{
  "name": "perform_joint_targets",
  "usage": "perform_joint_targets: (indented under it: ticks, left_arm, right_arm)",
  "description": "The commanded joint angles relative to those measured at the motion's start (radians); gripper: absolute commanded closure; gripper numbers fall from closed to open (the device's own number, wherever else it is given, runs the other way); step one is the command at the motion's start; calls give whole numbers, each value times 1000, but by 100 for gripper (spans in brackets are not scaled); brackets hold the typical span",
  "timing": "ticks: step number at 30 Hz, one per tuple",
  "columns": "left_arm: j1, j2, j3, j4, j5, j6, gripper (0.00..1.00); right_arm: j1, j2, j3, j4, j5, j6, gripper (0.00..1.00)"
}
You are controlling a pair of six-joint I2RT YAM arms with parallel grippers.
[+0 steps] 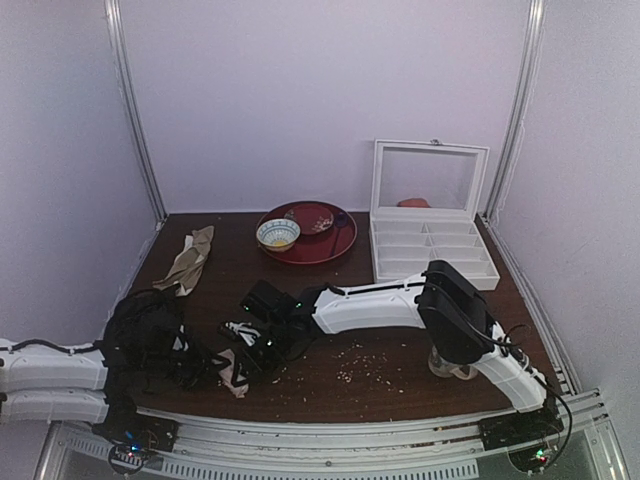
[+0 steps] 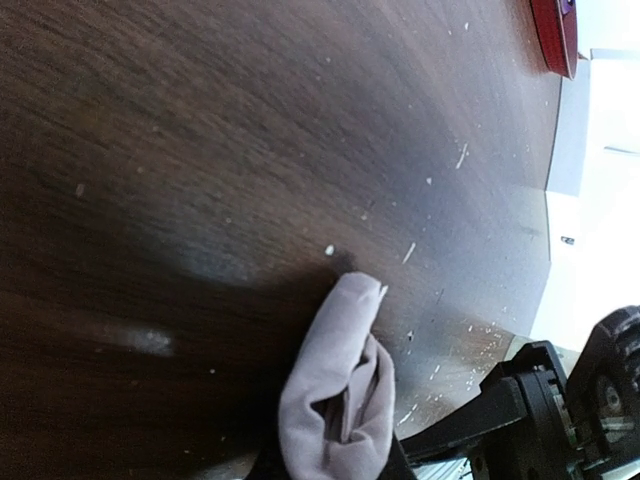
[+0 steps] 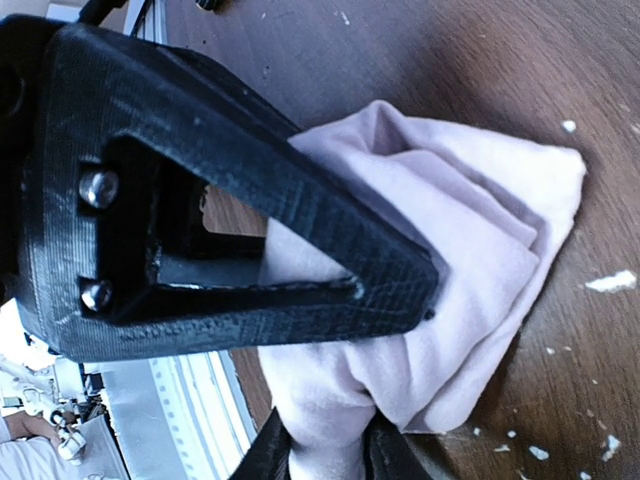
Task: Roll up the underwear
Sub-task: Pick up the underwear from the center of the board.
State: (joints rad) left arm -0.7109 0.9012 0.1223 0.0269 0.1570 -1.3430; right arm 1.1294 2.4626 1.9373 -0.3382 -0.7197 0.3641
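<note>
The underwear (image 1: 238,378) is pale pink thin fabric, bunched into a small loose roll on the dark wooden table near the front left. In the left wrist view the underwear (image 2: 335,385) is a folded tube pinched at the bottom by my left gripper (image 2: 335,468), which is shut on it. In the right wrist view the underwear (image 3: 470,260) is a wider crumpled wad, and my right gripper (image 3: 330,458) is shut on its near end. A finger of the left gripper (image 3: 250,200) lies across the fabric. From above, both grippers meet at the cloth, left (image 1: 222,366) and right (image 1: 252,345).
A beige-olive cloth (image 1: 190,258) lies at the back left. A red plate (image 1: 325,240) holding a small bowl (image 1: 277,234) is at the back centre. A white compartment box (image 1: 432,252) with its lid up is at the back right. Crumbs (image 1: 360,362) are scattered. A clear cup (image 1: 450,366) is under the right arm.
</note>
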Motion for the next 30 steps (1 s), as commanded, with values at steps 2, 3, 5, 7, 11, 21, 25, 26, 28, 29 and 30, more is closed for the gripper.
perform_joint_targets:
  ticks: [2,3,5,7,11,21,25,26,28,29,30]
  left_arm:
    - [-2,7,8,5,-20,19,100]
    - [-2,-1,8,4,-22,20,100]
    - [-2,-19,11,-5,-24,24,100]
    - [1,-39,18,-21,-24,32,100]
    - [18,-73,28,-41,-7,55,100]
    - [116,-31,90,9,117,137,100]
    - [173,16,148,47,208,210,100]
    - [180,33,167,55,226,223,100]
    - [194,71,194,88,267,230,100]
    - [203,92,205,115,290,230,100]
    - [209,115,216,138,313,230,100]
  right_arm:
    - [-11,-10,-100,-77,103,-24,75]
    - [-16,-27,-116,-64,103,-20,74]
    - [-29,-60,-154,-37,99,-13,74]
    - [-42,-88,-182,-11,88,-5,73]
    - [-69,-146,-233,51,52,25,71]
    - [-128,-245,-271,163,-69,116,65]
    - [-159,-259,-285,242,-137,185,64]
    - [-164,-261,-292,272,-155,207,63]
    - [-175,-258,-308,357,-201,272,62]
    - [-180,-254,-317,428,-221,311,61]
    - [-185,-248,-330,494,-240,359,60]
